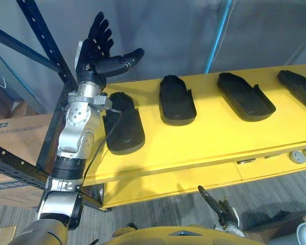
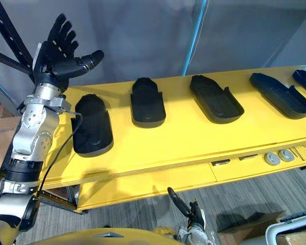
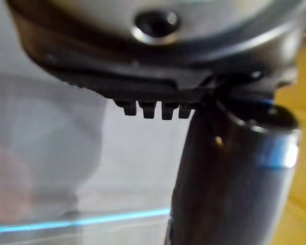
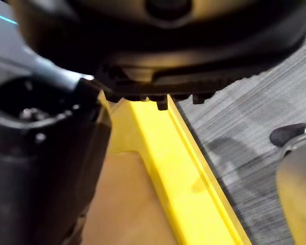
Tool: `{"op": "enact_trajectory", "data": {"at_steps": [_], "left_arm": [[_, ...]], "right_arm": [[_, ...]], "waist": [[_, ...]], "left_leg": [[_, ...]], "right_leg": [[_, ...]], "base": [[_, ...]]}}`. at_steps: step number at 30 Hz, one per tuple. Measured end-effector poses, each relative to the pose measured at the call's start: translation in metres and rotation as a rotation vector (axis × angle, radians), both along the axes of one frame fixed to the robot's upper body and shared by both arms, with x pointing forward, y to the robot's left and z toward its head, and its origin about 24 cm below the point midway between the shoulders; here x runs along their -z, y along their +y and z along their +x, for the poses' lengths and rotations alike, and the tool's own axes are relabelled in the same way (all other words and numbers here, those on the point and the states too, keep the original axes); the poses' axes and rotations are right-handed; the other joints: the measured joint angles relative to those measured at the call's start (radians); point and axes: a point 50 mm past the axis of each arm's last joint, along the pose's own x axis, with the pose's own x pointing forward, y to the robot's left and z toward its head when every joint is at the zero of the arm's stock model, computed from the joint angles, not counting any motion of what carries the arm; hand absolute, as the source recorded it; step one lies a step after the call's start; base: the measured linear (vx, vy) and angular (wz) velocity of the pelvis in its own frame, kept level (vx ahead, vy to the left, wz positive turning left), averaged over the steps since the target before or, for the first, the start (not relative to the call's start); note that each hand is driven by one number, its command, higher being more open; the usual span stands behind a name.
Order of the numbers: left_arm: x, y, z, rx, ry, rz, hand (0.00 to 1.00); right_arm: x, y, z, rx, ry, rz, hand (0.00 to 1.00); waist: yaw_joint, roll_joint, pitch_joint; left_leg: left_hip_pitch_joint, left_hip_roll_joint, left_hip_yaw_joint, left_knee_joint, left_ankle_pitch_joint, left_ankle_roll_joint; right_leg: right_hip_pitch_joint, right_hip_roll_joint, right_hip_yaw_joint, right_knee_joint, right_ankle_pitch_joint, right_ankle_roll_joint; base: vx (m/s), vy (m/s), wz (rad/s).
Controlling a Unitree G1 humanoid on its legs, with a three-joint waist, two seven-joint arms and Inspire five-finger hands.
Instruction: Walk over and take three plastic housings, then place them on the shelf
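Observation:
Several black plastic housings lie in a row on the yellow table [image 1: 204,138], open side up. The leftmost housing [image 1: 123,122] is nearest my left arm; another housing [image 1: 176,99] and a third housing [image 1: 245,96] lie further right. My left hand [image 1: 97,51] is raised above the table's left end, behind and above the leftmost housing, fingers straight and spread, thumb [image 3: 229,178] pointing right, holding nothing. My right hand [image 1: 222,208] hangs low in front of the table's front edge, fingers straight and empty; its thumb [image 4: 46,153] shows beside the yellow edge.
A dark blue rack upright [image 1: 46,46] stands at the table's left end, close to my left arm. A cardboard box [image 1: 15,132] sits behind it. Two round metal parts [image 1: 303,154] rest in the table's front ledge at the right. Grey carpet lies below.

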Motion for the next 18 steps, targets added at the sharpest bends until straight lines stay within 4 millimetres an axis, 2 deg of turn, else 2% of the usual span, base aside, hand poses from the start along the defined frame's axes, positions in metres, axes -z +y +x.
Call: {"op": "enact_trajectory", "data": {"at_steps": [3, 7, 9, 12, 15, 16, 18], "left_arm": [[-0.008, -0.009, -0.014, 0.106, -0.065, 0.014, 1.00], [-0.008, -0.018, -0.052, 0.246, -0.152, 0.028, 1.00], [0.002, -0.014, -0.067, 0.256, -0.151, 0.034, 1.00], [0.028, 0.001, -0.086, 0.278, -0.097, 0.046, 1.00], [0.058, 0.012, -0.105, 0.343, -0.014, 0.018, 1.00], [0.067, 0.012, -0.113, 0.397, 0.008, 0.003, 1.00], [0.075, 0.012, -0.121, 0.468, 0.024, 0.001, 1.00]], "right_arm": [[0.001, -0.002, -0.003, 0.012, 0.019, 0.001, 1.00], [0.002, -0.008, -0.011, 0.065, 0.053, -0.019, 1.00], [0.002, -0.009, -0.013, 0.089, 0.062, -0.031, 1.00], [0.003, -0.010, -0.017, 0.143, 0.074, -0.045, 1.00], [0.004, -0.008, -0.020, 0.176, 0.088, -0.048, 1.00], [0.005, -0.008, -0.023, 0.184, 0.100, -0.047, 1.00], [0.007, -0.008, -0.025, 0.186, 0.111, -0.047, 1.00]], "waist": [[-0.001, 0.015, -0.012], [0.001, 0.038, -0.027], [0.008, 0.047, -0.032], [0.026, 0.055, -0.038], [0.033, 0.047, -0.040], [0.046, 0.043, -0.037], [0.058, 0.036, -0.035]], "left_leg": [[0.004, -0.003, -0.005, -0.004, 0.003, 0.002], [-0.004, -0.008, -0.029, -0.005, 0.003, 0.004], [-0.005, -0.008, -0.033, -0.005, 0.003, 0.004], [-0.010, -0.009, -0.038, -0.005, 0.003, 0.004], [-0.029, -0.013, -0.052, -0.005, 0.009, 0.011], [-0.034, -0.013, -0.055, -0.005, 0.011, 0.012], [-0.040, -0.014, -0.060, -0.005, 0.013, 0.013]], "right_leg": [[0.007, -0.003, -0.031, 0.002, 0.002, 0.002], [0.014, -0.008, -0.073, 0.002, 0.002, 0.002], [0.016, -0.008, -0.084, 0.001, 0.002, 0.002], [0.017, -0.009, -0.105, -0.003, 0.002, 0.002], [0.019, -0.012, -0.138, -0.017, 0.002, 0.003], [0.017, -0.012, -0.144, -0.017, 0.002, 0.003], [0.017, -0.013, -0.153, -0.017, 0.002, 0.003]], "base": [[-0.01, 0.019, 0.09], [0.01, 0.022, 0.16], [0.02, 0.017, 0.10], [0.00, 0.007, 0.08], [0.01, 0.010, 0.22], [0.01, 0.012, 0.18], [0.01, 0.014, 0.15]]}}
